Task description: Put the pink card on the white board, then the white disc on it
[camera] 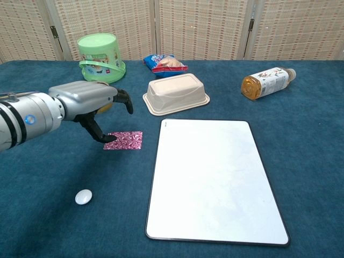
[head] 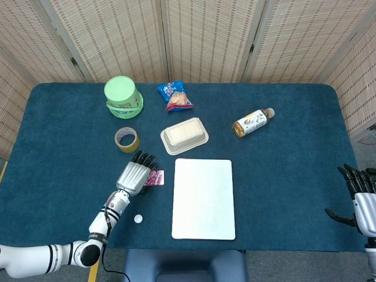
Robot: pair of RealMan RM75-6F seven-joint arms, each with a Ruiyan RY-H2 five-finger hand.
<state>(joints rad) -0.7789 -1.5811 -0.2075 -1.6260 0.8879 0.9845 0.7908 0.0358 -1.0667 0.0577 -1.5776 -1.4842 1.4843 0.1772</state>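
The pink card (head: 156,178) (camera: 126,140) lies flat on the blue cloth just left of the white board (head: 204,198) (camera: 215,179). My left hand (head: 134,174) (camera: 92,102) hovers over the card's left edge with fingers spread and a thumb tip at the card's left end; it holds nothing. The white disc (head: 138,218) (camera: 83,196) sits near the front edge, below the card. My right hand (head: 359,198) rests open at the far right edge of the table, seen only in the head view.
A tape roll (head: 127,140), a green bucket (head: 123,96) (camera: 100,56), a snack bag (head: 175,96) (camera: 164,63), a beige tray (head: 184,136) (camera: 176,93) and a lying bottle (head: 252,123) (camera: 266,82) stand behind the board.
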